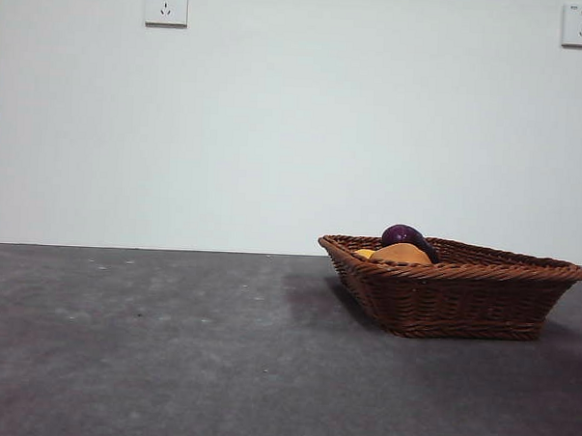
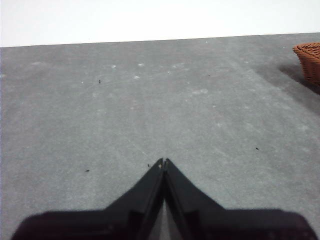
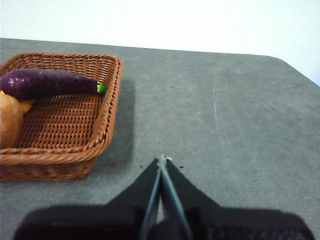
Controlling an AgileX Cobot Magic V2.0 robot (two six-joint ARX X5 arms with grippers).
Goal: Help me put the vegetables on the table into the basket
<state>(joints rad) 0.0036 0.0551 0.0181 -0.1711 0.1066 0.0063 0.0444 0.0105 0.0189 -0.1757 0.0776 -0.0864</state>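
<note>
Veg (image 3: 47, 82) in basket (image 3: 107, 100), beside shut jaws.

- No words, numbers or brand names can be read anywhere.
- The two wall sockets (image 1: 166, 3) (image 1: 581, 25) each carry a tiny mark at a top corner, too small to make out.

The front camera is sitting low, about level with the counter (image 1: 169, 348), looking straight across it toward a white wall (image 1: 275, 130), with the basket (image 1: 461, 298) standing near. Each wrist camera is looking down along its own claw over the counter. The left wrist view is catching only the basket's edge; the right wrist view is looking into it from close by.
</note>
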